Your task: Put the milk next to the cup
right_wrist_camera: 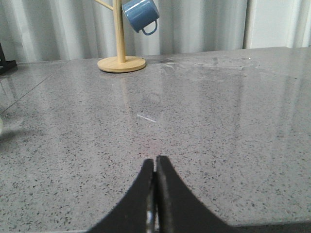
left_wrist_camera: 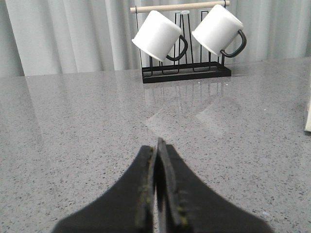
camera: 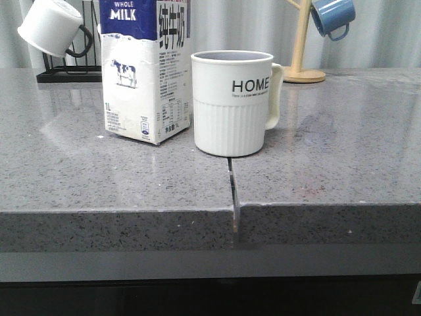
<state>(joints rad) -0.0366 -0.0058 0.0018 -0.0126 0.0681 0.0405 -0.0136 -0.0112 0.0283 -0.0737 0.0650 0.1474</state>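
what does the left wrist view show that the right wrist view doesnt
Only the left wrist view shows two white mugs with black handles hanging on a black rack, plus the shut left claw. Only the right wrist view shows a blue mug hanging on a wooden mug tree, plus the shut right claw. Both share the grey speckled countertop and pale curtains behind; neither clearly shows the milk or HOME cup.
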